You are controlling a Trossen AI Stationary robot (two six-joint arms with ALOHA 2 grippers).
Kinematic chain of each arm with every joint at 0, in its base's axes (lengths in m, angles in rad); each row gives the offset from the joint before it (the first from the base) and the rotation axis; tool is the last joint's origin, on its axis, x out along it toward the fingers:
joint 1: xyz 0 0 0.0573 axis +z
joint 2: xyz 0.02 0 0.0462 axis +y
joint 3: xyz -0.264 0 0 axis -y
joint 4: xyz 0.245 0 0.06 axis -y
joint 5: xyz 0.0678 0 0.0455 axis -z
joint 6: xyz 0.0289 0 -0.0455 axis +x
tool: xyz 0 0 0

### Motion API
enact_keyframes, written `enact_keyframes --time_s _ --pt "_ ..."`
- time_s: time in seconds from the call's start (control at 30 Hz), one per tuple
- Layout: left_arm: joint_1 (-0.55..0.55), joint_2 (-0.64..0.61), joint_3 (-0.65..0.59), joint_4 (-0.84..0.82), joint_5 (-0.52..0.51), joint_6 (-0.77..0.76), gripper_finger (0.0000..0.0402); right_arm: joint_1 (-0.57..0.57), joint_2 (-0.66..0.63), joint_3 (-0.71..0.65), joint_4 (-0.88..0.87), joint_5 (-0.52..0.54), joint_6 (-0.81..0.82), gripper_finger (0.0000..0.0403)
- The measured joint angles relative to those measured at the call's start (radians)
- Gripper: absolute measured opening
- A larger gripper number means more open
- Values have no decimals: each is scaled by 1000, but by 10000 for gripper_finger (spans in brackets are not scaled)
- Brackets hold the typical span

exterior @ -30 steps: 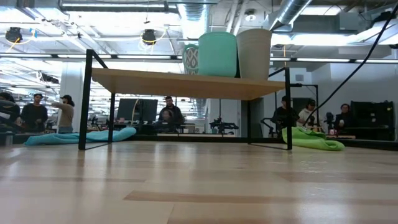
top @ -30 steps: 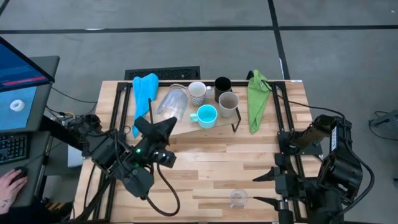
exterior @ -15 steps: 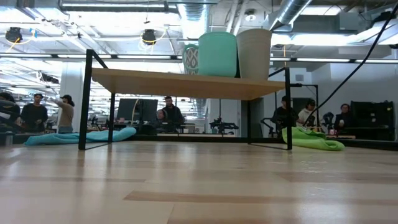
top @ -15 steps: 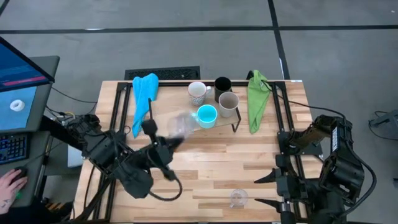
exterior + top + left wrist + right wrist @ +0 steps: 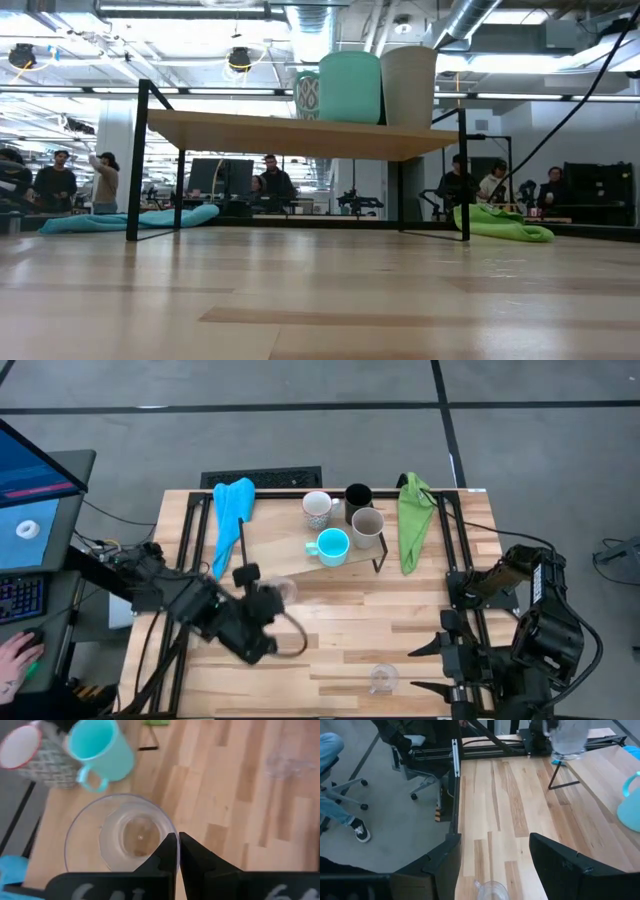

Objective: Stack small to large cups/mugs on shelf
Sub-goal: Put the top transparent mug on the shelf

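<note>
My left gripper [image 5: 272,600] is shut on a clear glass [image 5: 284,591], which it holds in the air by the near left corner of the shelf [image 5: 285,550]. On the shelf stand a white patterned mug [image 5: 317,508], a black cup [image 5: 358,496], a beige-grey mug [image 5: 367,527] and a turquoise mug [image 5: 331,546]. A second clear glass [image 5: 383,678] stands on the table near its front edge. My right gripper [image 5: 425,665] waits open just right of that glass, touching nothing. My left gripper pinches the glass's rim [image 5: 172,837] with one finger inside the glass and one outside. The fingers [image 5: 165,855] come slanting down from above. The glass hangs below them mouth up, clear of shelf and table.
A blue cloth [image 5: 232,520] lies at the shelf's left end and a green cloth [image 5: 413,520] at its right. The shelf's black wire legs [image 5: 137,160] stand on the tabletop. Bare wood lies between the shelf and the near edge. People stand in the room behind.
My left gripper has rolled its wrist and sunk, going from over the shelf's left part toward the table's near edge. The glass in it has turned from lying tilted on its side to mouth up.
</note>
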Motion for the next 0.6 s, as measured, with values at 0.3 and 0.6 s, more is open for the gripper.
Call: enact_keyframes --time_s 0.3,0.6 --pt "215 -132 -80 0 77 136 0 0 0 0 0 0 -1 254" --pt "519 -194 -182 22 240 373 0 -4 0 0 -10 1 -1 254"
